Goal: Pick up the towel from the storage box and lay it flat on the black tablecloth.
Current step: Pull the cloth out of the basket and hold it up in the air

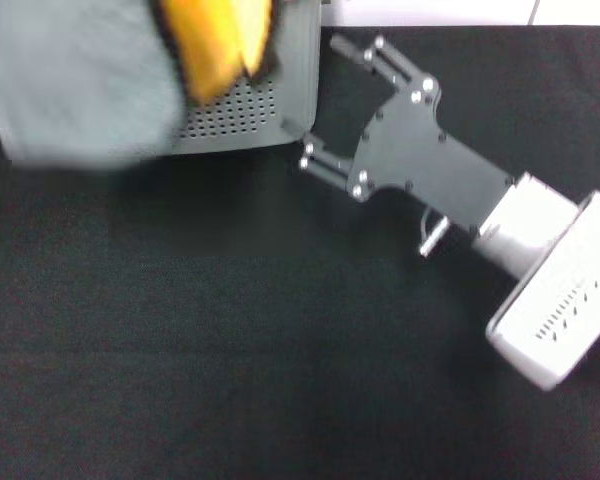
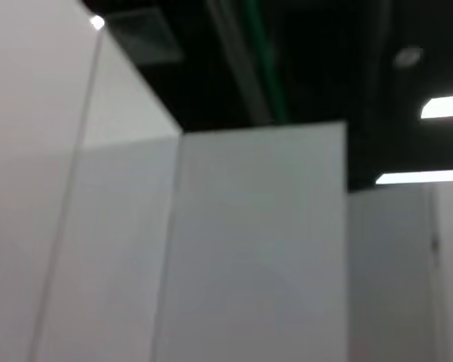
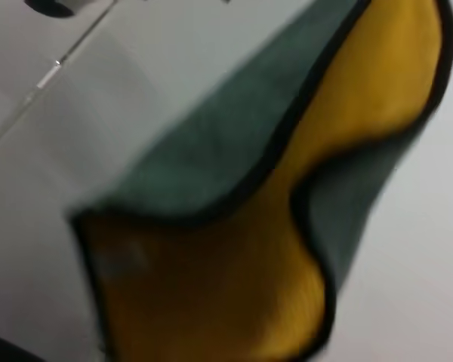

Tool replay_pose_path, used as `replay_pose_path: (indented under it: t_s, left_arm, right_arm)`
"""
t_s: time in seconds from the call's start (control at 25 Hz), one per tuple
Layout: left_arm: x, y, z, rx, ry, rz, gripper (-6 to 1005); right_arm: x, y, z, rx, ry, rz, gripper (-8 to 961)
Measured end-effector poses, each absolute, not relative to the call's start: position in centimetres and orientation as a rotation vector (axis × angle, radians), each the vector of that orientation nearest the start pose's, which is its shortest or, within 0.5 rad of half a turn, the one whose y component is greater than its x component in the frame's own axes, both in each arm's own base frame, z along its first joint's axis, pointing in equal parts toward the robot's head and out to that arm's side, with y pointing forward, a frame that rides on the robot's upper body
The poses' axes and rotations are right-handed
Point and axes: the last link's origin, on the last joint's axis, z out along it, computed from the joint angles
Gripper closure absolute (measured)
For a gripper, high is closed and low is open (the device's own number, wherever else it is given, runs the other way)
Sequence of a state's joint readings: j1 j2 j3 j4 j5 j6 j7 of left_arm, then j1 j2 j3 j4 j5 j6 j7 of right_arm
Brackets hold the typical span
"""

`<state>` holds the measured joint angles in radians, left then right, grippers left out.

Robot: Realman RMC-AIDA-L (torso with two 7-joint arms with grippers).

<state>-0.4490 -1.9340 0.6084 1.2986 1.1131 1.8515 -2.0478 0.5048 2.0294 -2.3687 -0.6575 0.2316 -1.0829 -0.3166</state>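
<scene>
The towel point(image 1: 80, 80) hangs in the air at the upper left of the head view, grey side out with a yellow-orange fold, blurred, covering most of the storage box point(image 1: 240, 115). What holds it is out of view; my left gripper is not seen. The right wrist view shows the towel point(image 3: 234, 286) close up, grey and yellow with black edging. My right gripper point(image 1: 323, 100) is open and empty, its fingers beside the box's right corner, high over the black tablecloth point(image 1: 230, 320).
The black tablecloth covers the whole near part of the table. A white surface point(image 1: 430, 10) runs along the far edge. The left wrist view shows only white partition walls point(image 2: 257, 249) and a dark ceiling.
</scene>
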Motion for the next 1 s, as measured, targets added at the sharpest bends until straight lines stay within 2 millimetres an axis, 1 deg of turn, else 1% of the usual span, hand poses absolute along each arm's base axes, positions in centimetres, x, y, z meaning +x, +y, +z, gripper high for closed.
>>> replay_pose_path:
  t_s: [0.08, 0.16, 0.24, 0.32, 0.4, 0.48, 0.6, 0.68, 0.8, 0.92, 1.0]
  left_arm:
    - [-13.5, 29.0, 22.8, -2.449, -0.155, -1.622, 987]
    - [-13.5, 28.8, 22.8, -2.46, -0.173, -1.649, 988]
    - [-13.7, 28.8, 22.4, -2.474, -0.207, -1.637, 988]
    - [-14.4, 29.0, 21.5, -2.501, -0.268, -1.591, 988]
    - [-15.3, 29.2, 20.0, -2.547, -0.342, -1.528, 988]
    - [-16.7, 29.2, 18.0, -2.594, -0.426, -1.461, 988]
    - [-18.8, 29.1, 15.3, -2.62, -0.517, -1.404, 988]
    - [-20.3, 29.1, 13.2, -2.637, -0.557, -1.359, 988]
    - [-21.4, 29.1, 10.8, -2.692, -0.549, -1.29, 988]
    - [-21.8, 29.3, 8.7, -2.772, -0.509, -1.22, 988]
    - [-21.9, 29.3, 7.9, -2.809, -0.475, -1.189, 988]
  right_arm:
    - [15.3, 31.1, -9.3, -2.069, -0.526, 0.855, 201]
    - [15.9, 30.1, -9.7, -2.091, -0.516, 0.862, 201]
    - [16.6, 28.8, -10.2, -2.116, -0.506, 0.876, 201]
    - [17.6, 27.1, -10.5, -2.132, -0.483, 0.893, 202]
    - [18.9, 25.4, -10.4, -2.132, -0.443, 0.903, 202]
    - [20.2, 24.0, -10.3, -2.133, -0.402, 0.901, 207]
    - [21.5, 22.5, -10.2, -2.143, -0.33, 0.908, 214]
    - [22.2, 22.2, -10.1, -2.16, -0.28, 0.913, 218]
    - [22.9, 22.3, -10.0, -2.186, -0.195, 0.927, 225]
    - [23.7, 22.6, -9.5, -2.198, -0.11, 0.957, 232]
    - [24.3, 22.9, -8.8, -2.201, -0.047, 0.996, 237]
